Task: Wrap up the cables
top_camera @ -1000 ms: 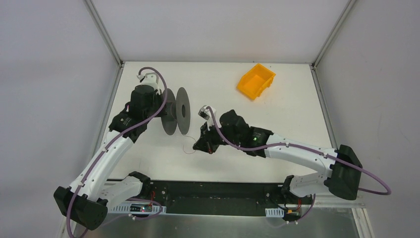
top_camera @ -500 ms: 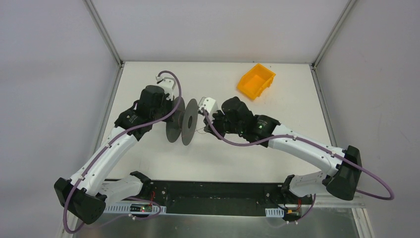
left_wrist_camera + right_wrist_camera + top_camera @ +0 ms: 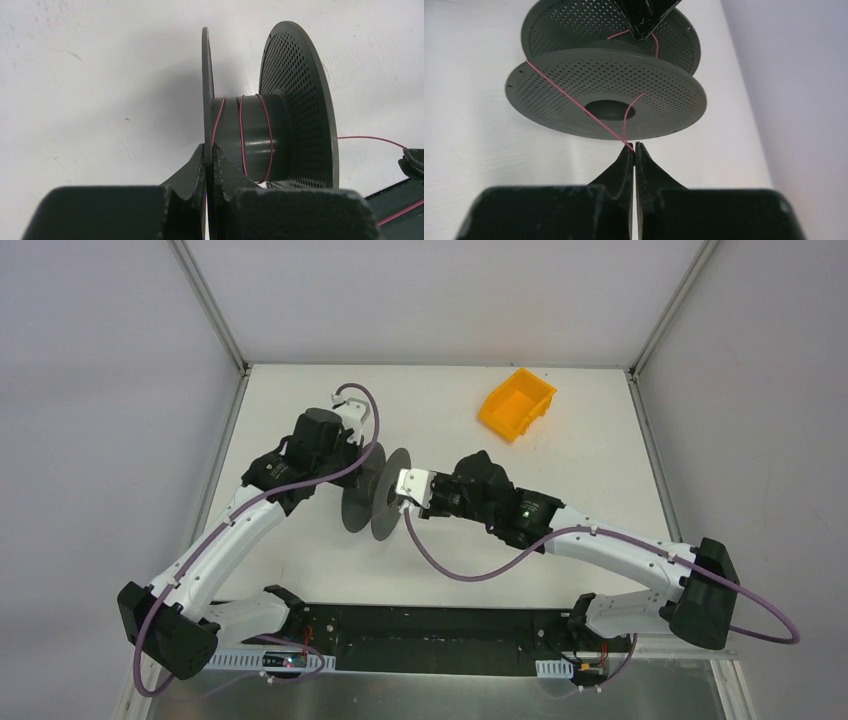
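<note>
A dark grey spool (image 3: 375,495) with two perforated flanges is held off the table, its axis level. My left gripper (image 3: 210,150) is shut on the edge of its left flange (image 3: 206,90). The thin pink cable (image 3: 241,130) makes three turns round the hub. My right gripper (image 3: 634,146) is shut on the cable (image 3: 574,102) just in front of the other flange (image 3: 649,95); the cable runs from the fingertips across that flange and over its rim. In the top view the right gripper (image 3: 398,502) sits close against the spool's right side.
An orange bin (image 3: 516,403) lies at the back right of the white table (image 3: 560,490). The thick purple arm cable (image 3: 450,565) sags under the right arm. Grey walls close in the table on three sides.
The left arm has carried the spool to the right. The right gripper has moved up to the spool's right flange, with the cable in it.
</note>
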Robot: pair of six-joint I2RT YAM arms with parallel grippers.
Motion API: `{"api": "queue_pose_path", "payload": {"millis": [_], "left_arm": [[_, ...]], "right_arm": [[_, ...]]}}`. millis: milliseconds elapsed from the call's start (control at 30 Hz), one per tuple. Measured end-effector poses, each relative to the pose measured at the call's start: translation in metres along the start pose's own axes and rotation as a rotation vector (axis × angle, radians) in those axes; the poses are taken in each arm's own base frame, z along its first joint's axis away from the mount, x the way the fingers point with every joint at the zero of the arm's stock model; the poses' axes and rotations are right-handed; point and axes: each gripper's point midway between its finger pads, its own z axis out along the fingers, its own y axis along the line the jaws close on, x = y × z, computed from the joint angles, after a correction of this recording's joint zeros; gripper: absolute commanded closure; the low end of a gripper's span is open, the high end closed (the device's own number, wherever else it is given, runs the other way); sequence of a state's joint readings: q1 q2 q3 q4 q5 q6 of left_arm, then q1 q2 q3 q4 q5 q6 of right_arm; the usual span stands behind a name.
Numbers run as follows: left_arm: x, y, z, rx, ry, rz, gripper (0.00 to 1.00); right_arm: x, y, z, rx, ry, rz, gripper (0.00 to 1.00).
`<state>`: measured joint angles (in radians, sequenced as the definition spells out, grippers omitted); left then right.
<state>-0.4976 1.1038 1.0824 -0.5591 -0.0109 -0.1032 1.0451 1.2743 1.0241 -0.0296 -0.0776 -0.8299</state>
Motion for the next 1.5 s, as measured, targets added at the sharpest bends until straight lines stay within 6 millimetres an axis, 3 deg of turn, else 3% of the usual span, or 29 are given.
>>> {"api": "queue_pose_path", "payload": {"millis": [133, 333, 533, 733, 1100, 1500], "left_arm": [[-0.002, -0.002, 0.003, 0.011, 0.009, 0.019, 1.00], [0.008, -0.002, 0.015, 0.002, 0.098, 0.049, 1.00], [0.005, -0.009, 0.015, 0.046, 0.094, 0.091, 1.00], [0.001, -0.035, 0.004, 0.248, 0.020, 0.281, 1.00], [0.007, -0.064, 0.002, 0.510, -0.085, 0.644, 1.00], [0.007, -0.075, 0.004, 0.595, -0.118, 0.757, 1.00]], "right_arm": [[-0.008, -0.009, 0.002, 0.075, -0.012, -0.130, 1.00], [-0.019, -0.027, -0.002, 0.174, -0.031, -0.143, 1.00], [-0.012, -0.041, 0.003, 0.216, 0.027, -0.130, 1.00], [0.007, -0.063, -0.001, 0.185, 0.123, -0.065, 1.00], [0.034, -0.030, -0.025, -0.049, 0.267, -0.011, 1.00], [0.036, -0.030, -0.036, -0.026, 0.285, -0.096, 1.00]]}}
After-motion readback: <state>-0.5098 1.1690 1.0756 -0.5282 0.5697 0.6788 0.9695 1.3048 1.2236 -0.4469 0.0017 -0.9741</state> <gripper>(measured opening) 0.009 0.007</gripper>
